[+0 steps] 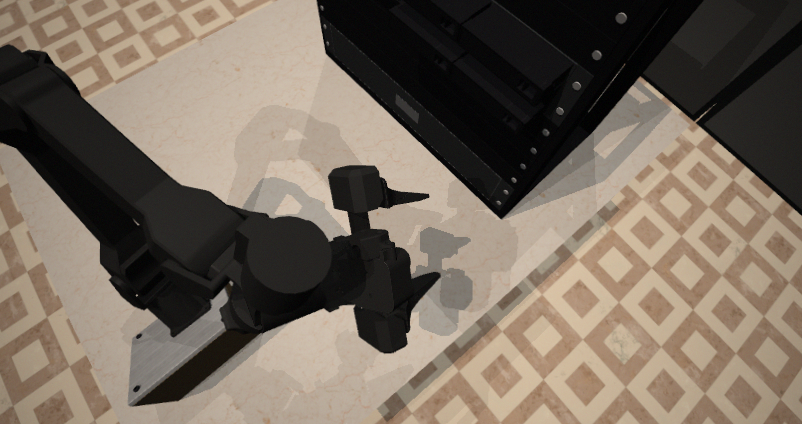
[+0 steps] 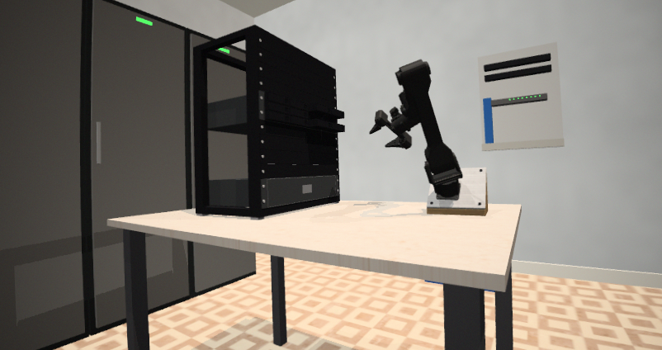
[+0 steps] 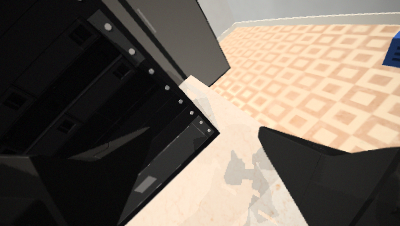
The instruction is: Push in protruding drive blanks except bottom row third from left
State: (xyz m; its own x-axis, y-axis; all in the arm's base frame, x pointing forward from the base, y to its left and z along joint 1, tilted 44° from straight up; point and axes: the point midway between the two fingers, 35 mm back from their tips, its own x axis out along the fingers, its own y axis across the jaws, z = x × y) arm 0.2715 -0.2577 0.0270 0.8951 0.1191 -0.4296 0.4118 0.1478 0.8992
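Note:
The black rack (image 2: 273, 122) stands on the table's left part, its front facing my arm. In the side view two drive blanks (image 2: 326, 114) (image 2: 328, 126) stick out at the right of the front, one above the other. From above, stuck-out blanks (image 1: 519, 47) show as dark ledges; I cannot tell their rows. My gripper (image 2: 382, 136) is open and empty. It hangs in the air in front of the rack, apart from it, at about the height of the blanks. From above the gripper (image 1: 431, 237) lies off the rack's front right corner. The wrist view shows the rack front (image 3: 85, 95) tilted, on the left, mostly above and behind the left finger.
A grey panel (image 2: 299, 190) fills the rack's bottom. My arm's base plate (image 2: 459, 199) is on the table's far right. Tall dark cabinets (image 2: 92, 153) stand behind the rack. The table edge (image 1: 505, 303) runs close under the gripper. A blue box (image 3: 392, 52) lies on the floor.

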